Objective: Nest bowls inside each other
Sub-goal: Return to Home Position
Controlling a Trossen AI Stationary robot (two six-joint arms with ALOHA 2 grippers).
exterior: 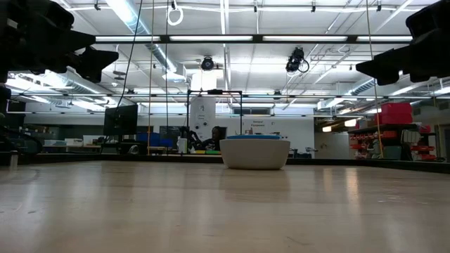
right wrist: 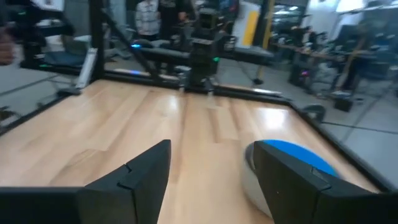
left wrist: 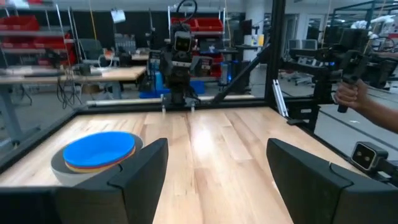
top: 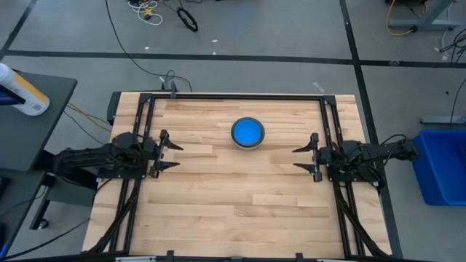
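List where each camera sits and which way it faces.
High: overhead, facing straight down; left gripper and right gripper, both open, flank the bowls.
Low: tabletop height, facing level across at the bowls; dark arm ends in the top corners.
Left wrist: rides its arm, facing past its own fingers toward the right arm.
Right wrist: mirrored, past its own fingers toward the left arm.
Shared: all four see the bowls.

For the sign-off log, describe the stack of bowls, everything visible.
The stack of bowls stands upright on the wooden table, about midway between the left gripper and right gripper, touching neither. A grey bowl forms the outside; a light blue bowl sits on top inside, a reddish rim peeking beneath. Smooth plastic by its look.
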